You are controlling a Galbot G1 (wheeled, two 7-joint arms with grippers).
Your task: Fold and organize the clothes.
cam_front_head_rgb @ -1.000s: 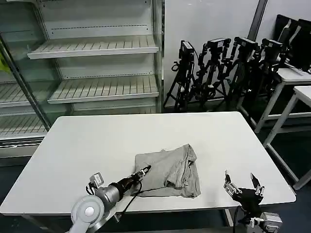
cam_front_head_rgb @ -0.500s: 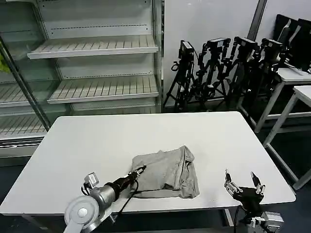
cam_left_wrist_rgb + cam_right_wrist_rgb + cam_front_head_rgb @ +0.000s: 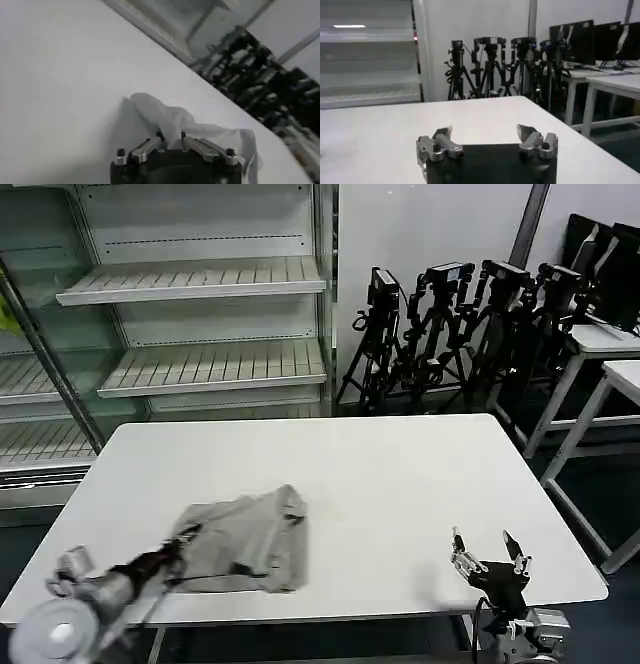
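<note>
Head view is showing the left gripper dragging the T-shirt toward the table's left edge; half a second ago the folded bundle was lying at the middle of the near edge, and now it is sitting somewhat left of centre, along the near edge. In the left wrist view the left gripper is pinching a ridge of grey cloth, its fingers nearly closed on the fabric. That shift suggests the garment is still being worked, and the bundle is looking rumpled and may be loosening. The right gripper is waiting, fingers spread and empty, at the near-right corner, having barely shifted. Behind the far edge, shelving and tripods are standing well clear; nothing is blocking the drag.
</note>
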